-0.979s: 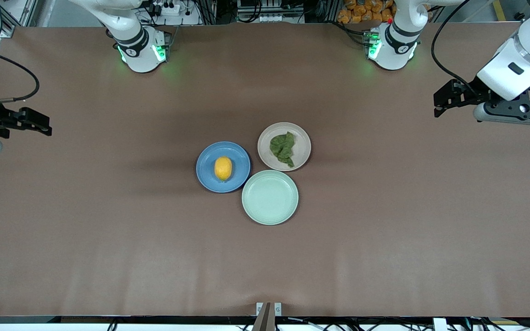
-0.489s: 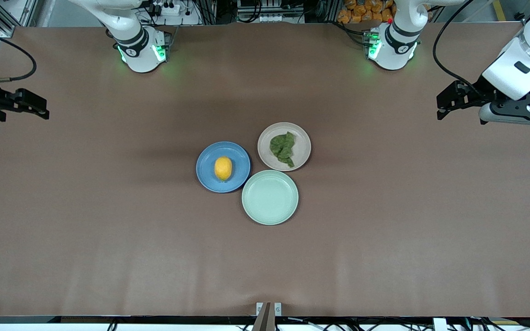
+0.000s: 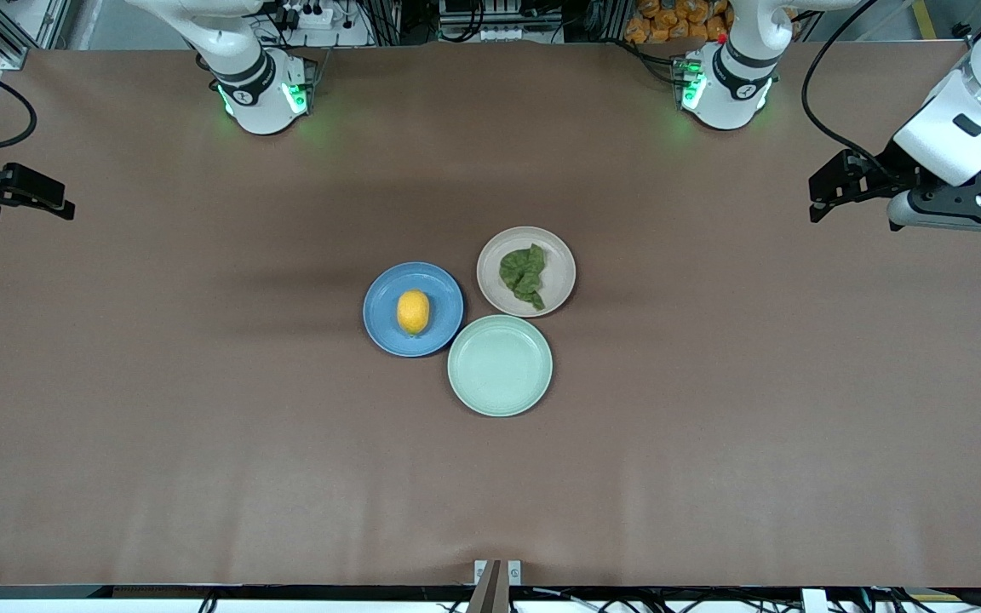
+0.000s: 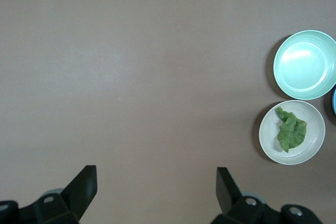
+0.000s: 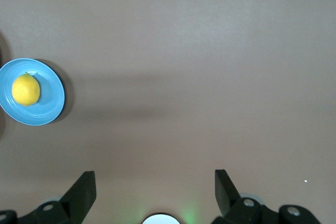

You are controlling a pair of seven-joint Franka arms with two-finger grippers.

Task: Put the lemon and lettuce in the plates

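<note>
lemon (image 3: 413, 312) on blue plate (image 3: 381, 328), lettuce (image 3: 524, 274) on beige plate (image 3: 560, 255), both grippers' fingers wide apart, empty

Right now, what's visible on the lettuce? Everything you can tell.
The lettuce is a small dark green, wrinkly leaf piece, crumpled, with a narrow tail pointing toward the front camera. It lies flat inside the pale beige plate, fully within the rim, touching only the plate. That plate sits beside the blue plate and the mint green plate, farther from the front camera than both. In the left wrist view it shows the same folds. No gripper is near it.
</note>
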